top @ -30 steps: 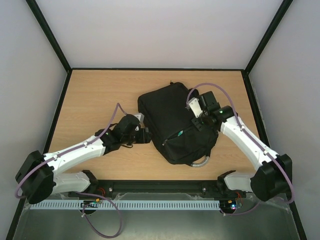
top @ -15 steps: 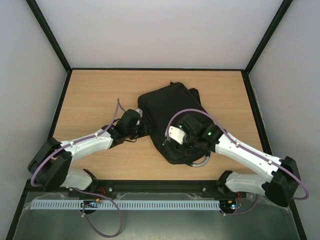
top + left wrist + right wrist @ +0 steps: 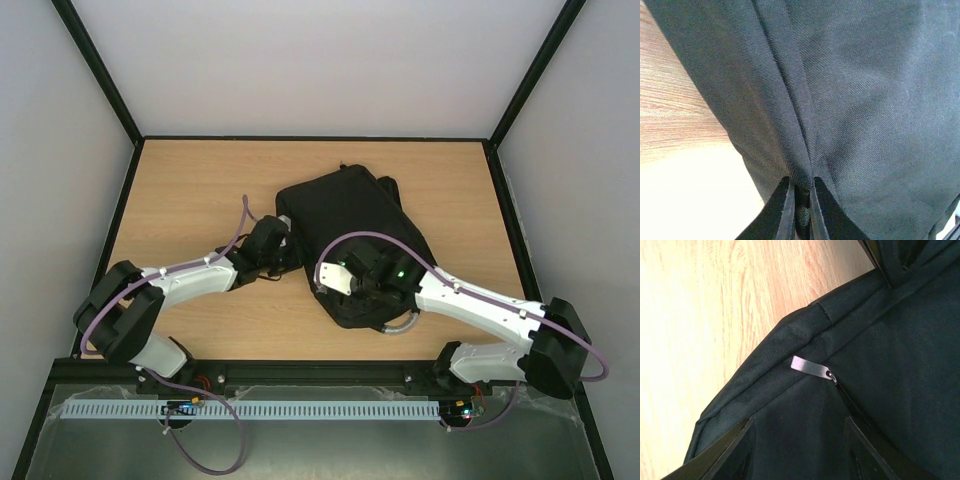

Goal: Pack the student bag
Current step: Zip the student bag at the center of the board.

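Note:
The student bag [image 3: 350,215] is a large black backpack lying flat mid-table, its grey loop handle [image 3: 400,323] toward the near edge. At the bag's left edge, my left gripper [image 3: 290,258] is shut on a pinched fold of the black fabric [image 3: 865,100]; the fold sits between the fingertips of that gripper [image 3: 801,187]. My right gripper [image 3: 345,290] hovers over the bag's near-left corner. In the right wrist view that gripper [image 3: 797,440] stands open, its fingers apart over the fabric [image 3: 880,365]. Just ahead of them lies a grey zipper pull [image 3: 810,366].
The wooden table [image 3: 190,190] is walled by pale panels with black frame bars at the left, right and back. Bare wood shows left of the bag [image 3: 670,100] and beside its corner [image 3: 715,300]. A purple cable loops over each arm.
The left gripper has closed on the bag's fabric at its left edge. The right arm has swung from the bag's far right side to its near-left corner.

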Robot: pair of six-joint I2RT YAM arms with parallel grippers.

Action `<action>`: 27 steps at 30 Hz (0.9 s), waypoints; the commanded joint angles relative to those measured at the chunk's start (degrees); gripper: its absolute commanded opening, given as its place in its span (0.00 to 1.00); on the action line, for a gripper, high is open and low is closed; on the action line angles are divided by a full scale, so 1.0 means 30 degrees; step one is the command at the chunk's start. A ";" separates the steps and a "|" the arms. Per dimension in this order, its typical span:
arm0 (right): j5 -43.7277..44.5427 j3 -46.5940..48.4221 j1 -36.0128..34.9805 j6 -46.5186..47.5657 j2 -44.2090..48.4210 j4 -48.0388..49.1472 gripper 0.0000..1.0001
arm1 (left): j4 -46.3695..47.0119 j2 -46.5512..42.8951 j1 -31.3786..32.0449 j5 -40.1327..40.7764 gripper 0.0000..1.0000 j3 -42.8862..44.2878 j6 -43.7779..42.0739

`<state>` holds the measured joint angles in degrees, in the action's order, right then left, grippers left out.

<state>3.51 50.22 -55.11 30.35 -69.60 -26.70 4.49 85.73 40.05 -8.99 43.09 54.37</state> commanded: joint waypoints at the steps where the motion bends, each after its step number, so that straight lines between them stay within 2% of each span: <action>1: 0.0928 -0.0287 -0.0408 0.0957 -0.0619 0.0805 0.51 | 0.0935 -0.0138 -0.0080 0.0010 0.04 0.0446 -0.0061; 17: 0.1597 -0.0145 -0.0936 0.0741 -0.2490 0.2988 0.51 | 0.0481 -0.1344 0.0140 0.0227 0.02 0.0315 -0.0353; 23: 0.2350 -0.0252 -0.0965 0.0407 -0.3005 0.3756 0.46 | 0.0436 -0.1346 0.0183 0.0215 0.02 0.0316 -0.0417; 27: 0.3272 -0.0188 -0.0965 -0.0081 -0.3516 0.4226 0.39 | 0.0407 -0.1331 0.0184 0.0240 0.02 0.0314 -0.0455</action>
<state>9.54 49.84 -57.52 31.90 -78.50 -15.73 3.92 83.99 40.25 -8.56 43.09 54.22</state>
